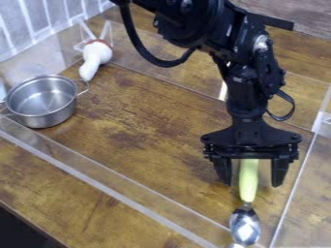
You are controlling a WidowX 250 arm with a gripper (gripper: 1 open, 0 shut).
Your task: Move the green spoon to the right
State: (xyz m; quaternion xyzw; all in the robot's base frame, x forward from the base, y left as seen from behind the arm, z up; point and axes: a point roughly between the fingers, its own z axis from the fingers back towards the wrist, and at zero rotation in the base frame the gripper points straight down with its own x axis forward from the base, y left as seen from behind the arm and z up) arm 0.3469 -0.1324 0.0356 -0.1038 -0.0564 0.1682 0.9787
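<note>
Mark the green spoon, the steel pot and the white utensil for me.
green spoon (pixel 246 180): camera view, on the yellow-green handle.
steel pot (pixel 39 101): camera view, inside the bowl.
white utensil (pixel 91 65): camera view, on its rounded end.
</note>
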